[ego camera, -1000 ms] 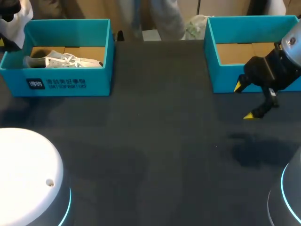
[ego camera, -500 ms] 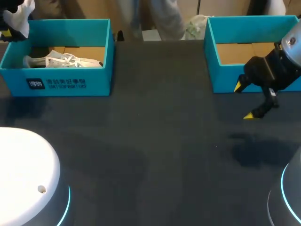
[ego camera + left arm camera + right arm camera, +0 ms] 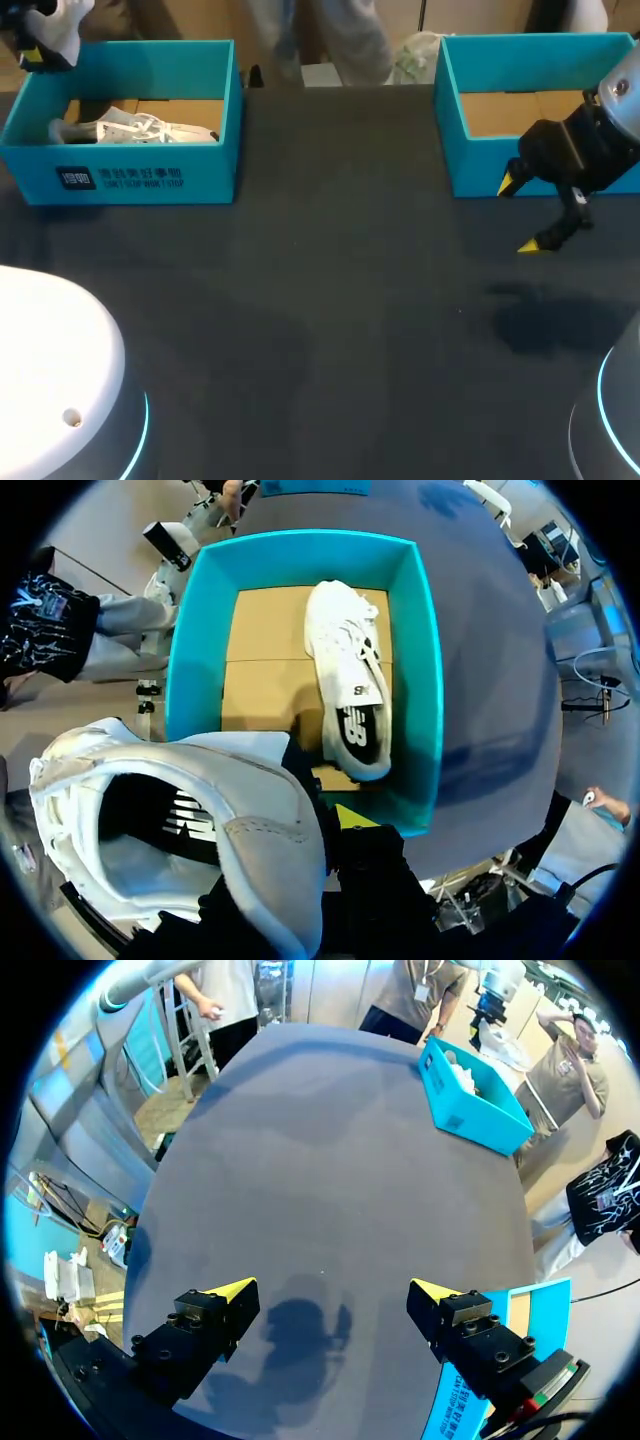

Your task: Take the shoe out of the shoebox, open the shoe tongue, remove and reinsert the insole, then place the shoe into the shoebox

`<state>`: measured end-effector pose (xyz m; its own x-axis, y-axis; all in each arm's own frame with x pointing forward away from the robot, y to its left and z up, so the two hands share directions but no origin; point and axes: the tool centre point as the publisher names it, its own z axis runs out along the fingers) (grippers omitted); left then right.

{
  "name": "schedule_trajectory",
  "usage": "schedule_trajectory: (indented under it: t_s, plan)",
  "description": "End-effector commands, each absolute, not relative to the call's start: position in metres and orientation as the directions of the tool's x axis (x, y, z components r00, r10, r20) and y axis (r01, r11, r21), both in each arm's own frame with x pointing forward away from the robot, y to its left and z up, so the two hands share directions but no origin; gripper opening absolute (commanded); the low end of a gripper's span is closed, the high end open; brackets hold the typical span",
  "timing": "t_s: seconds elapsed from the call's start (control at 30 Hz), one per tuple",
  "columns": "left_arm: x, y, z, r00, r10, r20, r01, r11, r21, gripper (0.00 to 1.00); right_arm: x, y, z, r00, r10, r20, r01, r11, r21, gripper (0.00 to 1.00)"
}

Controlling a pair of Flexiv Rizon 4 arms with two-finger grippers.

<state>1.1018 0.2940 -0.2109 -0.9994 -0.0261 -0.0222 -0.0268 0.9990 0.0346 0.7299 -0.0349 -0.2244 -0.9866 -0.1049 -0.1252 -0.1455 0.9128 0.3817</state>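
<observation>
The dark table (image 3: pixel 340 300) bears a teal shoebox (image 3: pixel 190 670) with a second shoe (image 3: pixel 350 690) inside; above it the left gripper (image 3: pixel 335 825) clenches the shoe (image 3: pixel 200 810). Bring it over the box, then lower it in beside the other shoe, the right gripper (image 3: pixel 332 1290) spread and empty

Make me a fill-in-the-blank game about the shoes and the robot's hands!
The left gripper holds a shoe coloured ___. A second shoe lies inside the left ___. The right gripper hangs over the table with its jaws ___. Its fingertips are coloured ___.
Missing words: white; shoebox; open; yellow.
</observation>
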Motion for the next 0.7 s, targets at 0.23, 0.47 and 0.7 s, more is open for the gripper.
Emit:
schedule_trajectory:
  t_s: [0.23, 0.47, 0.7]
  plan:
    - [1.1146, 0.2922, -0.2108, -0.999, -0.023, 0.039, -0.021, 0.998, 0.054, 0.00, 0.7299, -0.0344, -0.2255, -0.987, -0.105, -0.126, -0.145, 0.914, 0.379, 1.00]
    - [1.1146, 0.2922, -0.2108, -0.999, -0.023, 0.039, -0.021, 0.998, 0.054, 0.00, 0.7299, -0.0344, -0.2255, -0.987, -0.105, -0.126, -0.145, 0.914, 0.379, 1.00]
    - [1.1142, 0.2949, -0.2097, -0.999, 0.020, 0.040, 0.022, 0.999, 0.049, 0.00, 0.7299, -0.0344, -0.2255, -0.987, -0.105, -0.126, -0.145, 0.914, 0.379, 1.00]
